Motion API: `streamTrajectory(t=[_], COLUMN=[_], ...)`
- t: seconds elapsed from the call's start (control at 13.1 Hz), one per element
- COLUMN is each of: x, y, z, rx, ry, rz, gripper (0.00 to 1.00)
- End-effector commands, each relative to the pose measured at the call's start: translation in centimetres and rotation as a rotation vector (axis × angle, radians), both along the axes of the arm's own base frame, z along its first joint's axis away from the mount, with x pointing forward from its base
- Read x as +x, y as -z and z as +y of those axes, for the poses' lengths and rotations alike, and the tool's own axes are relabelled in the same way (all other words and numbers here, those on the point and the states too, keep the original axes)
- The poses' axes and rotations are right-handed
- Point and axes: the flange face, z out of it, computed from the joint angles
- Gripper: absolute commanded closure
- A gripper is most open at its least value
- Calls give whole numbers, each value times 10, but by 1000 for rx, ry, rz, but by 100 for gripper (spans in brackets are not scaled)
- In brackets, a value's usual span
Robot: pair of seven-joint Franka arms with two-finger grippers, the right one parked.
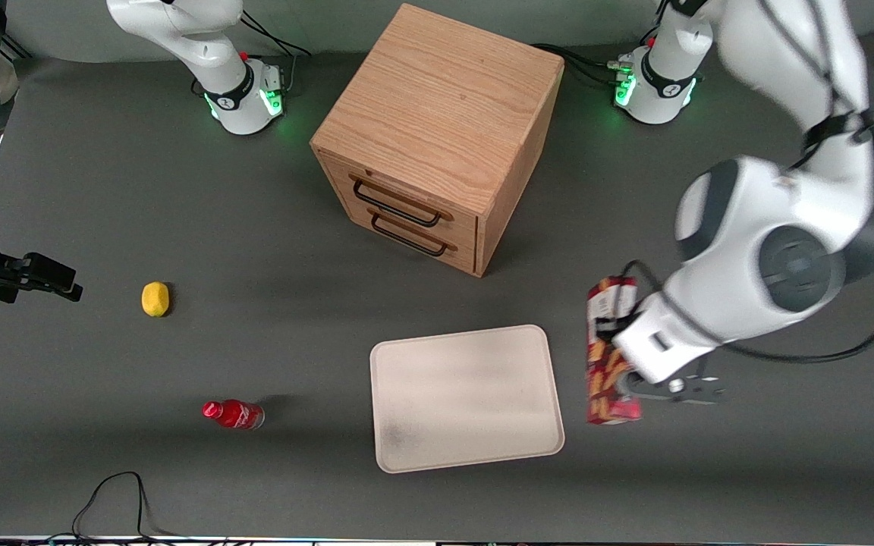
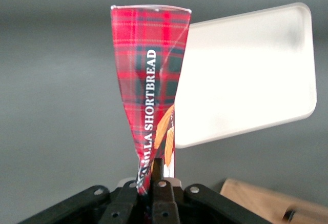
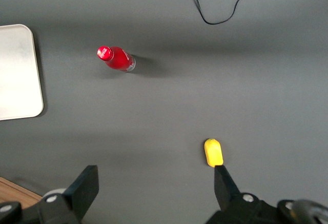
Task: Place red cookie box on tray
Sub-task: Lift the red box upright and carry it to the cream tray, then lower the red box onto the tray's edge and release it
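The red cookie box (image 1: 605, 356), a long slim tartan carton with cookie pictures, is clamped in my left gripper (image 1: 629, 381). It hangs just beside the tray (image 1: 467, 398), off the tray's short edge toward the working arm's end of the table. In the left wrist view the gripper (image 2: 151, 171) is shut on the box (image 2: 151, 75), whose pinched end is squashed flat between the fingers. The box juts out from the jaws, its long side only seeming in this view to overlap the edge of the pale cream tray (image 2: 246, 75). The tray has nothing on it.
A wooden drawer cabinet (image 1: 437, 136) with two black handles stands farther from the front camera than the tray, and its corner (image 2: 261, 203) shows by the gripper. A small red bottle (image 1: 234, 414) and a yellow lemon (image 1: 155, 298) lie toward the parked arm's end.
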Motion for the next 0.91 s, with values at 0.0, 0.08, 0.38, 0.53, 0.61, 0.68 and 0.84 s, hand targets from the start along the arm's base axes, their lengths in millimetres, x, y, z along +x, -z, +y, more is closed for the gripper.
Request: streamTrajectory(t=[0.0, 0.08, 0.38, 0.53, 0.61, 0.68, 0.84], x=[18, 20, 22, 18, 17, 14, 9], y=[48, 73, 151, 161, 167, 172, 187], z=[-33, -39, -33, -36, -38, -45, -52], rx=[-11, -5, 29, 35, 35, 23, 19], ry=[-58, -56, -100, -179, -210, -233, -242], rz=[-50, -44, 13, 40, 53, 64, 65], gripper=[100, 100, 100, 100, 100, 100, 100])
